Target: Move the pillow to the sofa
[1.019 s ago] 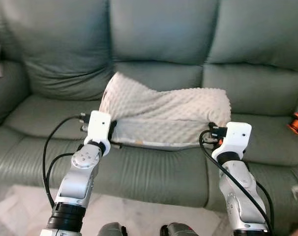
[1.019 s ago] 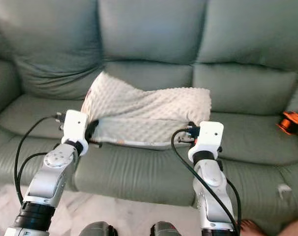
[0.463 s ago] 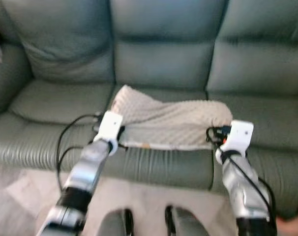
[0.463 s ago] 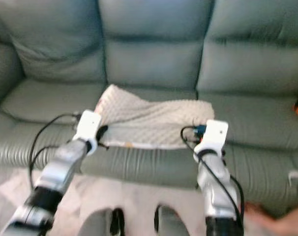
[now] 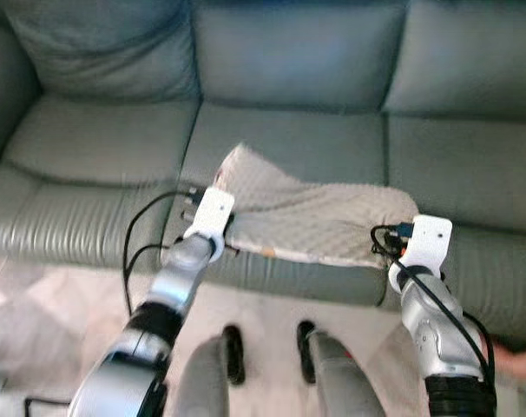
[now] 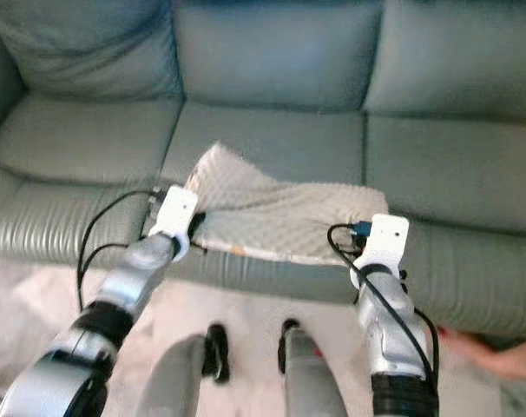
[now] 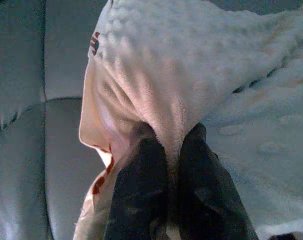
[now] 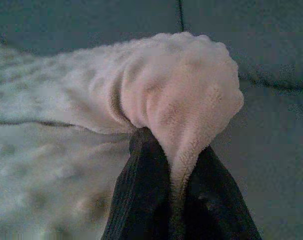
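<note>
Pillow (image 5: 311,221) is not quite on the sofa (image 5: 289,139) yet, being lowered over the front edge of the middle seat cushion, center of the frame. It's a cream, bumpy-textured thing and looks floppy. Left gripper (image 7: 166,160) has its black fingers pressed together on a fold at one corner, and the right gripper (image 8: 174,172) is pinching the opposite corner the same way, fabric bunched up between the fingers. So I'd say we're at the set-down step. Next move probably needs both claws to finish lowering it, let go and back off, maybe after nudging it deeper onto the seat, since it hangs close to the edge and could slide off.
</note>
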Controlling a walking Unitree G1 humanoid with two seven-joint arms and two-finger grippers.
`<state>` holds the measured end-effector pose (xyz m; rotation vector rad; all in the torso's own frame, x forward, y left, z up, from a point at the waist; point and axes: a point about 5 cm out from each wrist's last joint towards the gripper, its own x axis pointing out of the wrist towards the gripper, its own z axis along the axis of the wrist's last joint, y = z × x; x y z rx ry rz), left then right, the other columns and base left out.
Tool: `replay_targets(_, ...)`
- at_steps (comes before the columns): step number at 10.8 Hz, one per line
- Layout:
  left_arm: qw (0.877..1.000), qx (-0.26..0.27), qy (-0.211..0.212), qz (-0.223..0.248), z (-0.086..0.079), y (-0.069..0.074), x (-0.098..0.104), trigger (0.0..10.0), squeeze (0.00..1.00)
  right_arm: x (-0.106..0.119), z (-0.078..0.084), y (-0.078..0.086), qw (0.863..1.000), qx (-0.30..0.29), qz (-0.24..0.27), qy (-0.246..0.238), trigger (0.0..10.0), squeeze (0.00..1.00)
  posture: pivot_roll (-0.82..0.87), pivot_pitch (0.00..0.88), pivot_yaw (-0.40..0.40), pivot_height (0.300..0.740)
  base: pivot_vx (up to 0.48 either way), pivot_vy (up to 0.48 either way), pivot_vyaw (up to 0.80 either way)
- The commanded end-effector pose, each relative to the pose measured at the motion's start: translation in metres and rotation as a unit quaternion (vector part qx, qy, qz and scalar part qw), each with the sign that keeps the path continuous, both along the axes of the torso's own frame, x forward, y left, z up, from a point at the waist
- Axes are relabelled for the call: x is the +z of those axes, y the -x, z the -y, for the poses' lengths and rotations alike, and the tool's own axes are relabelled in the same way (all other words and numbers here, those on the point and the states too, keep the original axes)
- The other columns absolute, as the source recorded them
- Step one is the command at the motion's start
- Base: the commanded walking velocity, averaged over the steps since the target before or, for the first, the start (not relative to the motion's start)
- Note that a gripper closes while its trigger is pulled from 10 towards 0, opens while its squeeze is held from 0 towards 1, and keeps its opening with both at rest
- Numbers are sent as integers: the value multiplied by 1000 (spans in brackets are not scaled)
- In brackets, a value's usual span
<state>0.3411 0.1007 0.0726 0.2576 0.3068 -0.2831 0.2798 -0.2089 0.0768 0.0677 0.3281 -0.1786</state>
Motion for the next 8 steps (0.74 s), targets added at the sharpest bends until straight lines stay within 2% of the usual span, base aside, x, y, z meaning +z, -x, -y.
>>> replay_targets(1,999,39,1,-1,-13,1,-8,10000,0,-8,11,5,1000,-14,-16,2,10000,0,-70,444,133,740,0,0,0)
replay_targets(2,999,49,-11,14,-9,-4,-7,10000,0,-12,16,-5,1000,-2,-21,12,10000,0,-61,452,136,740,0,0,0)
replay_targets(4,997,66,-18,36,-5,-17,4,10000,0,-1,19,-32,999,27,11,30,10000,0,-70,462,139,740,0,0,0)
replay_targets(5,995,76,-33,48,-5,-22,11,10000,0,4,19,-40,999,29,22,24,10000,0,-70,462,139,740,0,0,0)
replay_targets(6,992,103,-42,56,-11,-29,20,10000,0,8,15,-45,998,46,37,18,10000,0,-71,456,140,740,0,0,0)
replay_targets(8,988,128,-59,62,-23,-34,25,10000,0,9,3,-50,995,86,55,13,10000,0,-72,454,140,740,0,0,0)
